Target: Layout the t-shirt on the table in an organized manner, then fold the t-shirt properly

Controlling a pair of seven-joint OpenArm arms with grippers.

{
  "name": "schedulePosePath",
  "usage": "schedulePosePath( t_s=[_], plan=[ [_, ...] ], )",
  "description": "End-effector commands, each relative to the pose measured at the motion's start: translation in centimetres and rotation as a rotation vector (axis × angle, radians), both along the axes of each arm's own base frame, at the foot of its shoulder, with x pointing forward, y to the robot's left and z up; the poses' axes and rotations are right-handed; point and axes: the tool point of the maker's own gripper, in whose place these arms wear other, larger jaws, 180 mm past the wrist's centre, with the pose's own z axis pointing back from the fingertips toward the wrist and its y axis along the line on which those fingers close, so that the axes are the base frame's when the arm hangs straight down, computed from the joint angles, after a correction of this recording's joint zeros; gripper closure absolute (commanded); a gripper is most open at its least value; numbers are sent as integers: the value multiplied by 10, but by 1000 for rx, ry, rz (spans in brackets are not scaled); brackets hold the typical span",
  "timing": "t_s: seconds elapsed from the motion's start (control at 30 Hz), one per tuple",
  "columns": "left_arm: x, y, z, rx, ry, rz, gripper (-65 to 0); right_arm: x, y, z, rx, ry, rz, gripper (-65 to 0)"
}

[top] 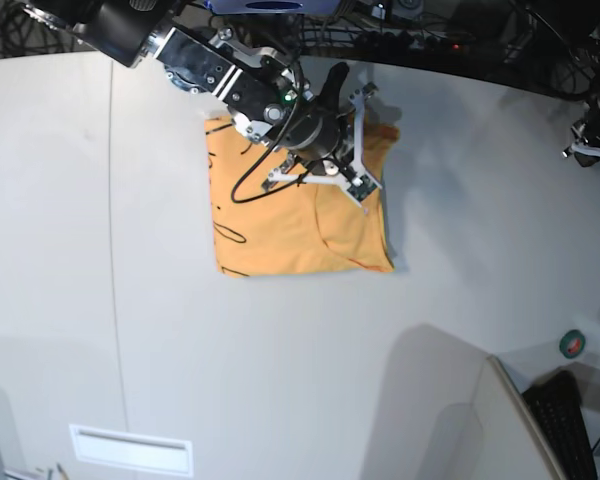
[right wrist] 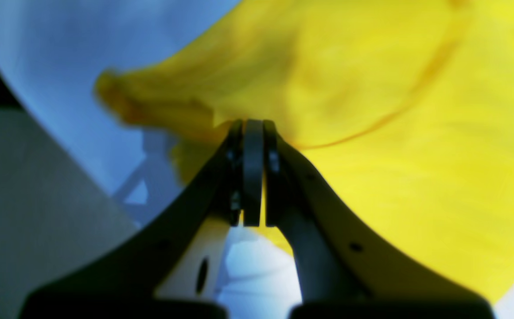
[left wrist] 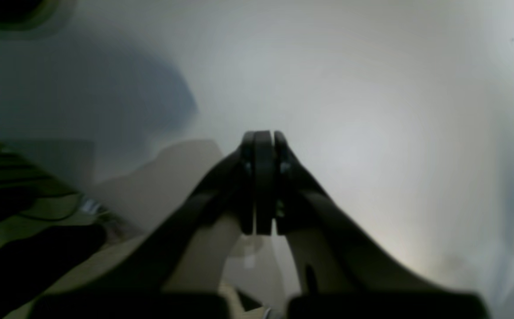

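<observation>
The orange-yellow t-shirt (top: 280, 215) lies as a rough square with black lettering at the back middle of the white table (top: 180, 340). It covers the upper and right part of the right wrist view (right wrist: 394, 133), where a fold rises at the left. My right gripper (top: 367, 190) reaches in from the upper left over the shirt's right side. Its jaws are together on the cloth edge (right wrist: 252, 126). My left gripper (left wrist: 263, 137) is shut and empty above bare tabletop (left wrist: 372, 110). In the base view only part of that arm (top: 592, 140) shows, at the right edge.
A thin dark seam (top: 113, 250) runs down the table's left part. A white label (top: 130, 450) sits near the front edge. A green tape roll (top: 573, 344), a keyboard (top: 565, 425) and a grey panel (top: 480, 420) are at the front right. Cables (top: 420, 40) line the back edge.
</observation>
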Motion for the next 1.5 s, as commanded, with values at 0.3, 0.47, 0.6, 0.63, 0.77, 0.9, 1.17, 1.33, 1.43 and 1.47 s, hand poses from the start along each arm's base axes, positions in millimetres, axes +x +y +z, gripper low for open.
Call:
schedulePosePath(
  t_s=[0.3,0.47,0.6,0.63,0.77,0.9,1.17,1.33,1.43,1.47],
  plan=[
    [72,-122,32,-231,-124,-312,0,2,-3,23,35,-50,24,0],
    [89,-189,38,-426,-196,-444,-467,22,-33,48,62,-68,-85,0],
    [91,-229,29,-502,-177,-519,-647,42,-71,55,58,-92,-202,0],
    [90,-238,23,-530,-168,-517,-645,46,-77,58,57,-101,-218,0],
    [96,-273,5,-617,-174,-512,-645,52,-99,55,31,-106,-261,0],
    [97,-310,-12,-671,-148,-559,-645,53,-114,50,22,-92,-315,0],
    [93,-323,-40,-718,-87,-522,-611,51,-117,48,18,-84,-323,0],
    [81,-320,-59,-718,4,-466,-323,56,-125,49,15,-89,-352,0],
    [72,-318,-67,-679,71,-516,-191,56,-125,49,15,-90,-352,0],
    [70,-319,-68,-670,86,-529,-155,57,-125,49,16,-92,-351,0]
  ],
)
